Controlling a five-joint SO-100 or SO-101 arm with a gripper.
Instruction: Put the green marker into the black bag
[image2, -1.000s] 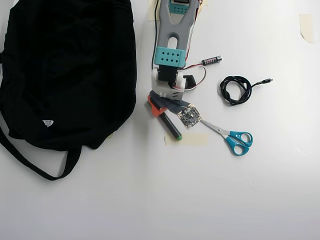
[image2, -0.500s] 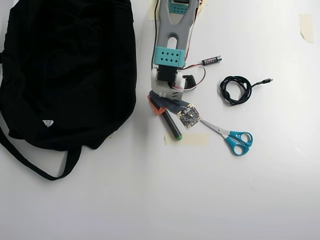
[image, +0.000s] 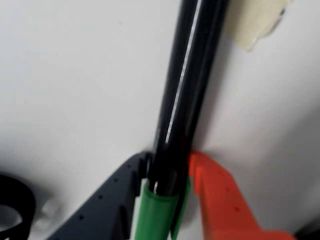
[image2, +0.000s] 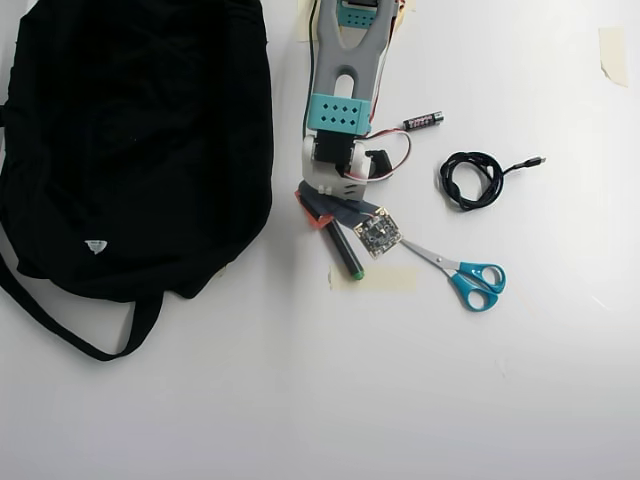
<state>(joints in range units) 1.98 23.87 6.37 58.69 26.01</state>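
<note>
Close up, the wrist view shows the gripper (image: 167, 172) clenched on the green marker (image: 182, 95), grey and orange jaws touching its barrel above bare table (image: 75, 75). Overhead, the arm (image2: 340, 90) reaches down from the top edge; the marker lies mid-frame, the black bag (image2: 130, 140) upper left, scissors (image2: 465, 275) and cable (image2: 475, 180) right, lower half open.

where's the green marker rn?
Overhead view: green marker lies mid-table between the pincer fingers, right of the black bag, left of the scissors.
</note>
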